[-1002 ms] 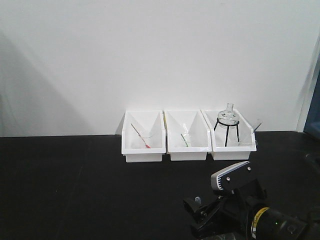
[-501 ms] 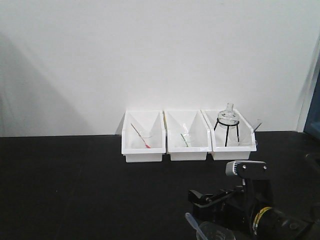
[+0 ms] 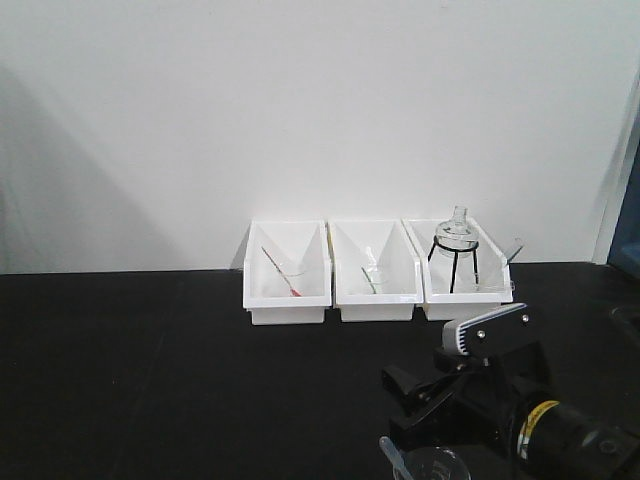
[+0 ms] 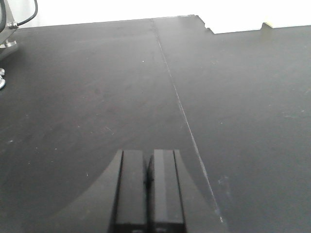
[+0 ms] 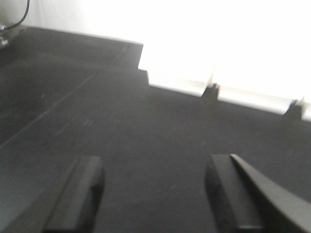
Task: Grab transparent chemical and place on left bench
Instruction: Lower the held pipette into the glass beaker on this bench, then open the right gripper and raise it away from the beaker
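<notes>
The transparent chemical (image 3: 392, 455), a round glass vessel with a thin stick in it, pokes up at the front view's bottom edge, just below the right gripper (image 3: 425, 405), whose fingers stand wide apart and empty. It looks hard, smooth and slippery; grip the body gently. The left gripper (image 4: 147, 187) is pressed closed over the matte black left bench (image 3: 150, 380); white bins (image 3: 288, 300) sit behind, against a white wall.
</notes>
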{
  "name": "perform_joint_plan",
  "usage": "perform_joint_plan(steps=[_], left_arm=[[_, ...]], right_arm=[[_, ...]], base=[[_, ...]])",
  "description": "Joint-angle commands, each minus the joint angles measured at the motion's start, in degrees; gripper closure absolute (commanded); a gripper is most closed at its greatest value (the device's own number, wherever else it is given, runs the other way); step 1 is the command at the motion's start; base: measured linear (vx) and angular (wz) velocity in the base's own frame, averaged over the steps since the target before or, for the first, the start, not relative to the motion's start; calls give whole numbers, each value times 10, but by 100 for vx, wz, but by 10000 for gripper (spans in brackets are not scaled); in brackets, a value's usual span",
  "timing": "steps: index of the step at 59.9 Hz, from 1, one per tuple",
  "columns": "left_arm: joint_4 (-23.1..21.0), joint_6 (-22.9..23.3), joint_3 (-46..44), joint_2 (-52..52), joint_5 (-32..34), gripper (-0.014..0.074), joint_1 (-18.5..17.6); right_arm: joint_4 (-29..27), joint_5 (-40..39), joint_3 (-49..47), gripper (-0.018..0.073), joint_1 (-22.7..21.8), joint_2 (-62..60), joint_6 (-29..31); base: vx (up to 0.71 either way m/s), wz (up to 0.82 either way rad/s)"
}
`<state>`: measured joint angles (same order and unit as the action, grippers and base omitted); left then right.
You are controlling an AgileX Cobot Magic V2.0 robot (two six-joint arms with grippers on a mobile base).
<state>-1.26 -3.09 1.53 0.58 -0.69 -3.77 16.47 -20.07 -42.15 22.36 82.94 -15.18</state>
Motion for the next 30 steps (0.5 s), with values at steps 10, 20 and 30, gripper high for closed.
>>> perform_joint_plan(steps=[10, 20, 30], left_arm=[[0, 4, 9, 11, 45, 600, -1], [0, 4, 9, 11, 45, 600, -1], [0, 4, 9, 11, 45, 600, -1]], right_arm=[[-58, 132, -18, 440, 0, -131, 69], [-57, 261, -18, 569, 0, -205, 83], [-57, 305, -18, 567, 0, -258, 83]], base=[[0, 0], [0, 0], [0, 0]])
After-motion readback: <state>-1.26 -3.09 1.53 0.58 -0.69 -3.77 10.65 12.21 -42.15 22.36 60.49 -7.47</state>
